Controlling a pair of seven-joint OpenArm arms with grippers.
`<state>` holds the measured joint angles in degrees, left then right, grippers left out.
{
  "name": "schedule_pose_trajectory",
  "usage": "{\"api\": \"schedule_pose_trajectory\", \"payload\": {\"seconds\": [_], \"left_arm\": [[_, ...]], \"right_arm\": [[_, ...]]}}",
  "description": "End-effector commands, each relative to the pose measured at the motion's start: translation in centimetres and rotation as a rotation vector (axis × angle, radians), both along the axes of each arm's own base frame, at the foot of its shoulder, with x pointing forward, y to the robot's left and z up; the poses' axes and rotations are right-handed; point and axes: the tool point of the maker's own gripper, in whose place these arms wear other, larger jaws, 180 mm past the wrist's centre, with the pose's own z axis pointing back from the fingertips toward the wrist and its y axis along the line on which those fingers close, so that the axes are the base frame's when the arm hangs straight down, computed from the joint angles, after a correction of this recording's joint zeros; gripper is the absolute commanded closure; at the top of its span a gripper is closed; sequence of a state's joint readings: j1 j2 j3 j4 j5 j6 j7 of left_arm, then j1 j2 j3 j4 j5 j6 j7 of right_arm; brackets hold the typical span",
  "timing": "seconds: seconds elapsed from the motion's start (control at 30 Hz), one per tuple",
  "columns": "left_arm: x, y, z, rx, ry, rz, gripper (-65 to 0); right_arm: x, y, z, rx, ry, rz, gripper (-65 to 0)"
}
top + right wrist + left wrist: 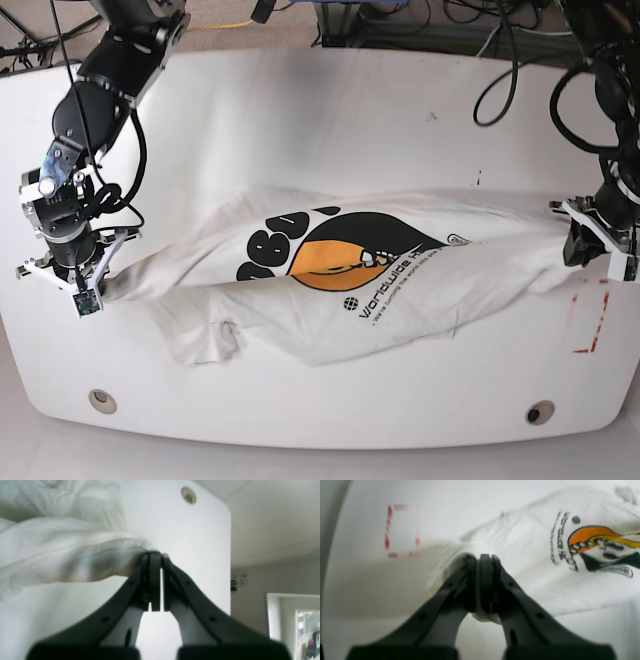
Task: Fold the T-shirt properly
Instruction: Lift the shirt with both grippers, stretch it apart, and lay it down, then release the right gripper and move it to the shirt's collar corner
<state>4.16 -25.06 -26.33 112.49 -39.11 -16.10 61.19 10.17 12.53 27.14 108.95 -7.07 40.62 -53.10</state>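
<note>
**T-shirt stretched between two clamped grippers**

T-shirt [330, 275] hangs slung across the middle of the white table [330, 120], its orange-and-black graphic facing up. Right gripper [155, 555] is clamped on one bunched end of the cloth, left gripper [482, 557] on the other. Red square marking [590, 315] lies just beside the left gripper.

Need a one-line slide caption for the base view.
Both hands, left hand and right hand, pinch opposite ends of the T-shirt, stretching it across the white table.
</note>
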Motion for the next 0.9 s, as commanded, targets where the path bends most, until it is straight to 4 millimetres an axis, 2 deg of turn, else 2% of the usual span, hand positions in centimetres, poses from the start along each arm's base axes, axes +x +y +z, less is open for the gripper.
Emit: {"api": "schedule_pose_trajectory", "payload": {"seconds": [0.0, 0.07, 0.17, 0.33, 0.4, 0.47, 0.57, 0.8, 0.87], "left_arm": [[-0.4, -0.4, 0.3, -0.014, -0.028, -0.002, -0.7], [-1.8, -0.2, -1.4, -0.017, 0.027, 0.008, -0.7], [-3.0, 0.3, -2.6, -0.018, 0.063, 0.024, -0.7], [-3.0, 0.5, -2.6, -0.016, 0.064, 0.032, -0.7], [-2.7, 0.7, -2.4, -0.014, 0.057, 0.037, -0.8], [-1.7, 0.7, -1.4, -0.016, 0.021, 0.036, -0.8], [-1.0, 1.0, -0.7, -0.02, 0.0, 0.043, -1.0], [0.3, 1.3, 0.2, -0.029, -0.03, 0.05, -1.0], [0.4, 1.3, 0.3, -0.03, -0.033, 0.051, -1.0]], "right_arm": [[-0.6, -0.4, 0.8, -0.012, -0.033, -0.015, 0.0], [-1.8, -0.3, -0.4, -0.016, 0.001, -0.016, 0.0], [-3.0, -0.5, -1.9, -0.005, 0.038, -0.029, 0.0], [-2.8, 0.2, -3.2, 0.033, 0.062, -0.026, 0.0], [-1.7, 0.6, -3.4, 0.063, 0.059, -0.021, 0.0], [0.0, 1.5, -3.8, 0.102, 0.064, -0.002, 0.0], [1.8, 2.2, -4.8, 0.15, 0.092, 0.011, 0.0], [7.4, 4.8, -7.7, 0.312, 0.188, 0.058, 0.0], [8.7, 5.6, -8.4, 0.359, 0.199, 0.073, -2.2]]}}
